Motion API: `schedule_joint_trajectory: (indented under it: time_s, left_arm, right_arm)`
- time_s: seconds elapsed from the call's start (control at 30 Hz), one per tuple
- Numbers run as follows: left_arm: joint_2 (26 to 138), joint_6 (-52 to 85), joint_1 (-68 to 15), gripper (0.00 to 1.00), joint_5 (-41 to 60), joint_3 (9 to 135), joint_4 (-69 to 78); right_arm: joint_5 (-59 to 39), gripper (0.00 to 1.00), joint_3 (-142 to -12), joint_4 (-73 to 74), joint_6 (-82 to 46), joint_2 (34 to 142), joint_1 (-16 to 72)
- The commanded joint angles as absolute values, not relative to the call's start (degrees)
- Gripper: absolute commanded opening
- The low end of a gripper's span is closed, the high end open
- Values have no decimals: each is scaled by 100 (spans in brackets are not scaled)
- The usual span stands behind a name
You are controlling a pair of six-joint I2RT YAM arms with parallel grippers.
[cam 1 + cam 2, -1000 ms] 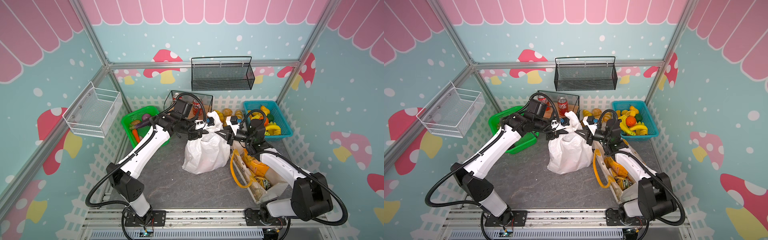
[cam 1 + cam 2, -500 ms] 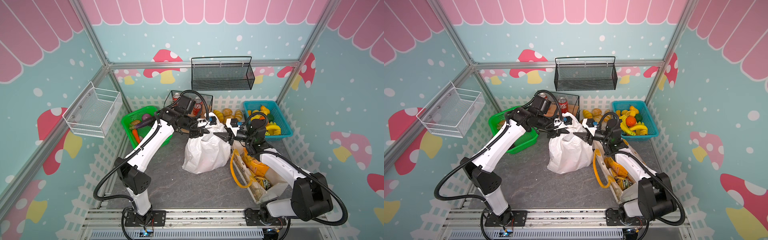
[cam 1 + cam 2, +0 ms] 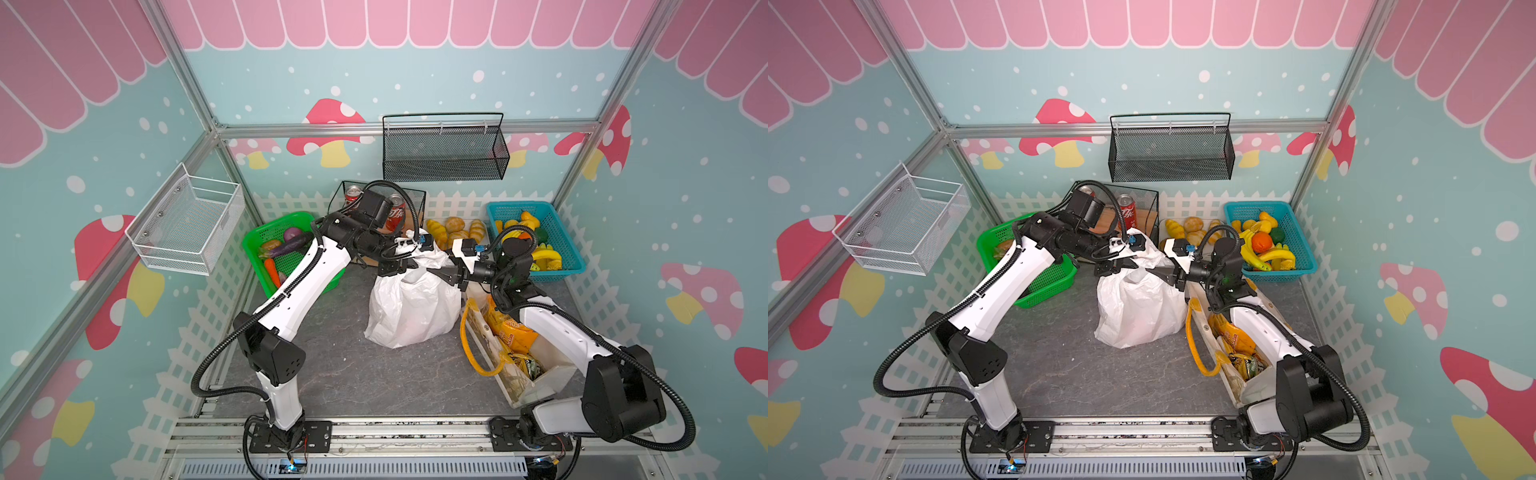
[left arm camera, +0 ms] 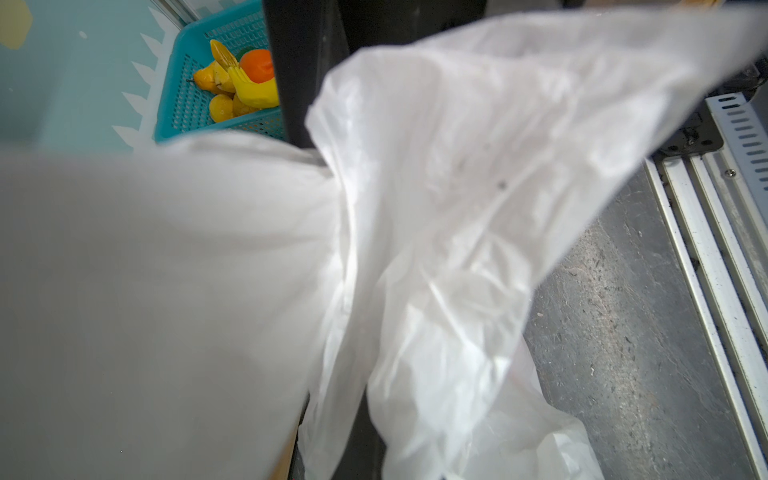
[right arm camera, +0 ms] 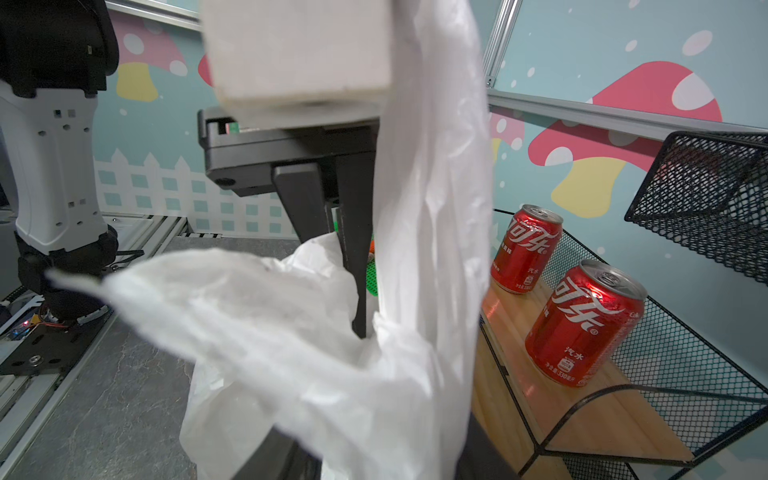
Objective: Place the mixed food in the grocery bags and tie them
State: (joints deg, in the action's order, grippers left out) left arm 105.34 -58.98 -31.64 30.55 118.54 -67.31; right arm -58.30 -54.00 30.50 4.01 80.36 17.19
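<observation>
The tying of the white plastic bag (image 3: 411,307) is judged to be in hand. The bag is stood upright in the middle of the tabletop (image 3: 332,374), its long axis vertical and its gathered neck pointed up. The left claw (image 3: 392,266) is closed tight on one handle. The right claw (image 3: 451,276) is set against the neck, but its opening cannot be told. Next, the handles must be crossed and drawn tight.

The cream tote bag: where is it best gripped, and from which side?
Grip the yellow handle of the cream tote, at the middle of its loop. The loop bows out clear of the tote toward the white bag, so come from that side, probably from above; the right arm lies over the tote's other side.
</observation>
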Motion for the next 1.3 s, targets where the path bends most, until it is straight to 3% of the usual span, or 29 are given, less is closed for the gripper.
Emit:
schedule_joint_trajectory:
  time_s: [0.0,0.3,0.5,0.57,0.63,0.77,0.9,1.17,1.27]
  left_arm:
    - [10703,-6120,-3217,0,3023,11995,-6882]
    - [10845,-6074,-3308,0,2997,12168,-6873]
    - [10778,-6035,-3281,0,2939,12207,-6873]
    - [10679,-5952,-3217,1,3006,12199,-6869]
    - [10526,-5738,-3107,11,3240,12142,-6823]
    - [9906,-4880,-2622,45,4633,11381,-6211]
    - [9221,-2928,-2432,65,5309,9805,-3528]
    - [9655,-1620,-2590,70,5474,10217,-2452]
    - [9800,-1653,-2645,58,5393,10429,-2470]
  right_arm:
    - [-6046,42,-5485,3308,345,8143,1714]
    - [-6008,36,-5489,3340,240,8221,1714]
    - [-5601,4,-5358,3229,413,8113,1705]
    - [-5479,0,-5327,3166,460,8073,1705]
    - [-5364,0,-5273,3145,468,8023,1698]
    - [-5462,0,-5130,3210,377,7960,1705]
    - [-5653,0,-4938,3550,173,7921,1714]
    - [-5803,0,-4890,3586,90,7918,1723]
    - [-5725,0,-4878,3538,74,7894,1723]
